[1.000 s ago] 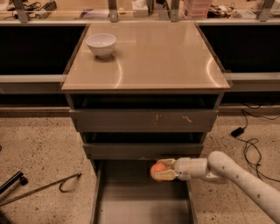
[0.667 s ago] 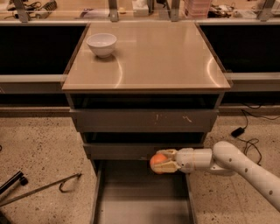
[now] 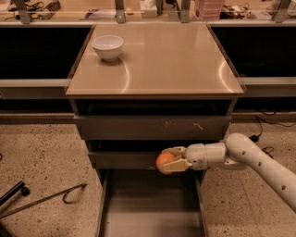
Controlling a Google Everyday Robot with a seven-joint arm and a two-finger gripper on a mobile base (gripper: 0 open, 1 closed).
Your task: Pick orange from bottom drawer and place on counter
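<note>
The orange is a small round fruit held in my gripper, which is shut on it. The white arm reaches in from the right. The gripper holds the orange in front of the middle drawer's front, above the open bottom drawer, a long grey tray pulled out toward the camera. The counter, a glossy tan top on the grey cabinet, lies well above the gripper.
A white bowl stands at the counter's back left. A scratched grey drawer front sits under the counter. A cluttered bench runs behind. A black bar and metal rod lie on the speckled floor at left.
My gripper has risen with the orange, from just over the bottom drawer to the height of the middle drawer's front, and the arm has lifted.
</note>
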